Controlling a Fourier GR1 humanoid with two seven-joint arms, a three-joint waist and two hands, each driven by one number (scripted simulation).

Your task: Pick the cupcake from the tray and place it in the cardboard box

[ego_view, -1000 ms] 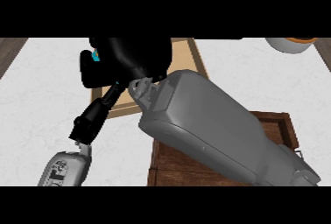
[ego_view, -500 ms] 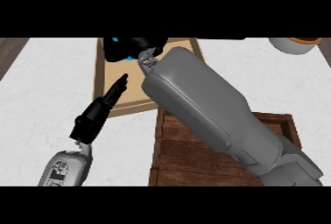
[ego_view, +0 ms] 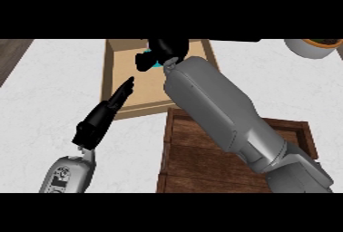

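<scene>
Right hand: black, over the far part of the cardboard box [ego_view: 115,77], its fingers [ego_view: 163,50] curled round something with a small turquoise patch at its edge; by the task this should be the cupcake, though the hand [ego_view: 161,53] hides nearly all of it.
Right forearm: the grey forearm [ego_view: 221,113] crosses from the near right, over the wooden tray [ego_view: 184,156], to the box.
Cupcake: only the turquoise bit [ego_view: 158,65] shows, just below the curled fingers, above the box's tan floor; whether it touches the floor cannot be told.
Cardboard box: tan, open-topped, far of the tray and a little to its left, its near wall almost at the tray's far edge.
Tray: dark wood, near right, partly covered by the forearm.
Left hand: black, left of centre over the box's near left corner, fingers [ego_view: 124,90] straight and pointing far, holding nothing; left hand [ego_view: 100,120] is resting.
Other: part of a pale bowl [ego_view: 313,47] at the far right corner of the counter [ego_view: 40,99].
Step in hand: placing, judged late in the task.
Doing it well: lower straight down until the cupcake sits on the box floor, away from the walls, keep it upright, then uncurl the fingers and lift clear without brushing it.
Risk: releasing from height could tip it.
</scene>
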